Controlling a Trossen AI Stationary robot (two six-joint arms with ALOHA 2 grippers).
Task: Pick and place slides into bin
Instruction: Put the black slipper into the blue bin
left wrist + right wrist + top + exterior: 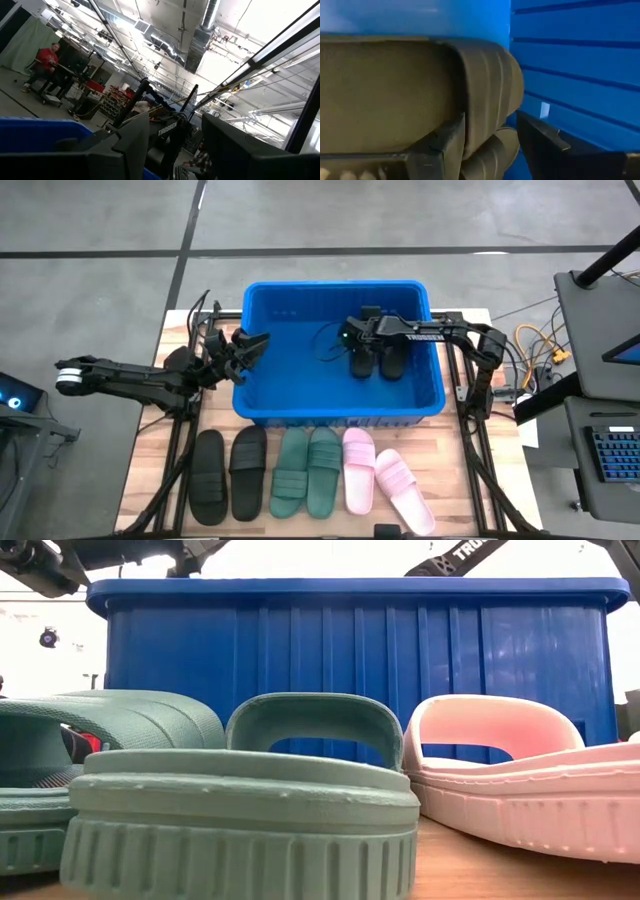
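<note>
Bin [300, 405]: one black pair [378, 360] inside, directly beneath the right gripper [362, 330], fingers parted, nothing held; six slides [310, 472] remain outside, close up against its front side; left gripper [252, 345] open, empty.

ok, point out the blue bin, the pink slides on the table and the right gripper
blue bin [262, 350]: high view, bare floor inside.
pink slides [358, 468]: high view, strap of the left one of the pair.
right gripper [352, 333]: high view, between its fingertips, over the black slides [392, 361] in the bin.

Two slides [378, 362] inside the bin [262, 402]; six slides [305, 473] rowed on table before it
</note>
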